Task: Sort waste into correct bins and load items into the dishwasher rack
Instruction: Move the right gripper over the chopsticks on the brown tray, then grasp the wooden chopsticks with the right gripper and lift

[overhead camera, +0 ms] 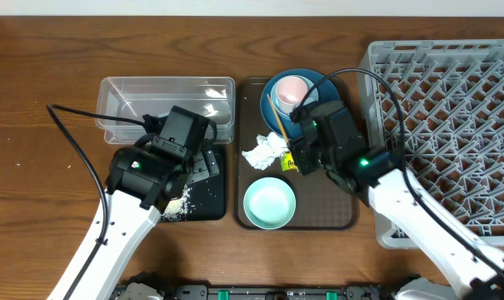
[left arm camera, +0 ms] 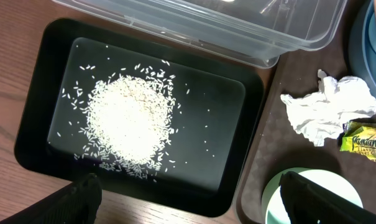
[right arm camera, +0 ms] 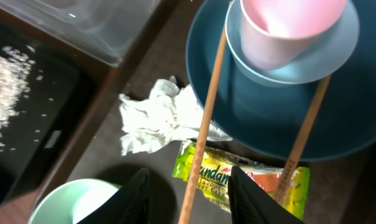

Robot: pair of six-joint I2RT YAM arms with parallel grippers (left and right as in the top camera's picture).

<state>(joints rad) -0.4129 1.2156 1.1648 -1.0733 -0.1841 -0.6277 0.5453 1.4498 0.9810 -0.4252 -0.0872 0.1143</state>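
Hovering half open, the right gripper (right arm camera: 188, 196) is nearer the snack wrapper (right arm camera: 212, 167), lying just under its jaws, long side running jaw to jaw, beside the blue plate (right arm camera: 262, 118), while the left gripper (left arm camera: 194, 205) hangs wide open over the rice (left arm camera: 128, 121).

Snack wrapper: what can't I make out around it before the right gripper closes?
- Right wrist: a chopstick crosses the snack wrapper; whether the right gripper touches it is unclear.
- Overhead: that gripper hides most of it.
- Both wrist views: bottom edge cuts off the mint-green bowl.
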